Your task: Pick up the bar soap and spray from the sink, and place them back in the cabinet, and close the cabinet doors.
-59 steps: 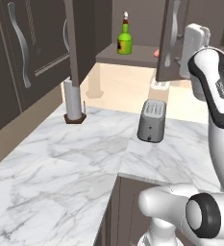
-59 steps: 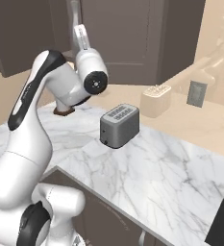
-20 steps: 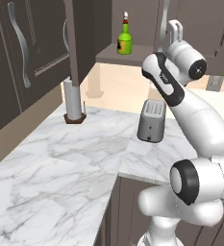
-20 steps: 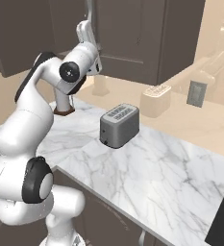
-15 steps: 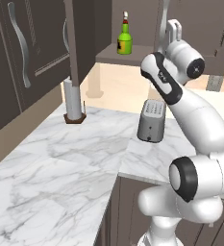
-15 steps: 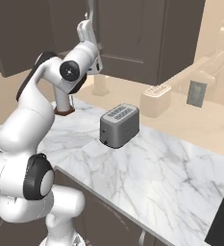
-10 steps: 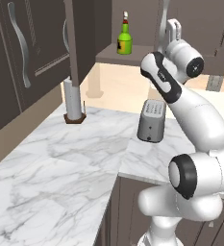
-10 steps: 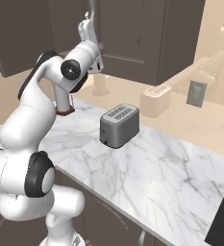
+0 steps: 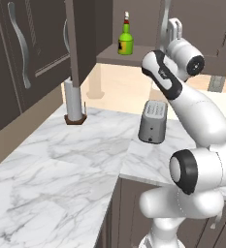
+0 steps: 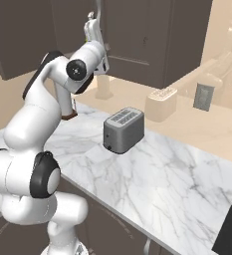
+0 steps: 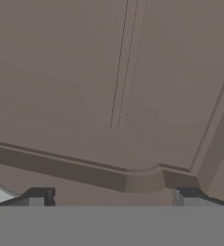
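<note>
One spray (image 9: 126, 40) (shelved), one toaster (image 9: 152, 121).

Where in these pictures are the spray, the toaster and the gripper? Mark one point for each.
spray (image 9: 126, 41): left base view, on the green body above the yellow label.
toaster (image 10: 123, 131): right base view, on its grey side wall.
gripper (image 11: 112, 194): hand view, midway between the two dark fingertips.

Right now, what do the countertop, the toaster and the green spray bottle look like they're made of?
Countertop: polished white marble, going by the grey veining. Toaster: matte grey metal, possibly plastic. Spray bottle: glossy green, plastic or glass, yellow label, standing on the brown cabinet shelf.
</note>
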Robot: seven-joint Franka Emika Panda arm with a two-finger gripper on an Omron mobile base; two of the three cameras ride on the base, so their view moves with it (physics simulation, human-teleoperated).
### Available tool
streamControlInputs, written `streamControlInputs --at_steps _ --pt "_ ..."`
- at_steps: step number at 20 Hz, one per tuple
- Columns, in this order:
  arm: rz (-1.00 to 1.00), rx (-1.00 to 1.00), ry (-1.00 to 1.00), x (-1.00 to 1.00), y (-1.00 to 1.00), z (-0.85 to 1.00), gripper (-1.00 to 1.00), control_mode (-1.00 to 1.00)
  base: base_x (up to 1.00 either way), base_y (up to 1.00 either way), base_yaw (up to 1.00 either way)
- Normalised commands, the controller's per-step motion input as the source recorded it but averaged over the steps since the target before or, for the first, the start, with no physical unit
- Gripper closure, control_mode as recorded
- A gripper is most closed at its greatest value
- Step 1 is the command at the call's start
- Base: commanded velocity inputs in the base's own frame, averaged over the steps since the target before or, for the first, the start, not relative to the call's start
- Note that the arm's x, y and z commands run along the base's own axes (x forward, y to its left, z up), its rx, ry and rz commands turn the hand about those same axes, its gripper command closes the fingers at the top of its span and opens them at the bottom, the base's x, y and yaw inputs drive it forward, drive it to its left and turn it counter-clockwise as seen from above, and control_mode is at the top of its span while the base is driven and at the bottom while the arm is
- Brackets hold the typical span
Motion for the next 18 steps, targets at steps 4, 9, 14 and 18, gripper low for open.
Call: streamControlInputs --at_steps 4,9,14,18 --pt "0.00 0.00 0.00 0.18 0.00 0.00 -1.00 -1.00 0.00 0.00 0.00" --pt "0.00 0.00 0.00 0.17 0.00 0.00 -1.00 -1.00 0.00 0.00 0.00" --pt "0.00 0.00 0.00 0.10 0.00 0.00 -1.00 -1.00 0.00 0.00 0.00" --pt "0.00 0.00 0.00 0.00 -0.03 0.00 -1.00 -1.00 0.00 0.00 0.00"
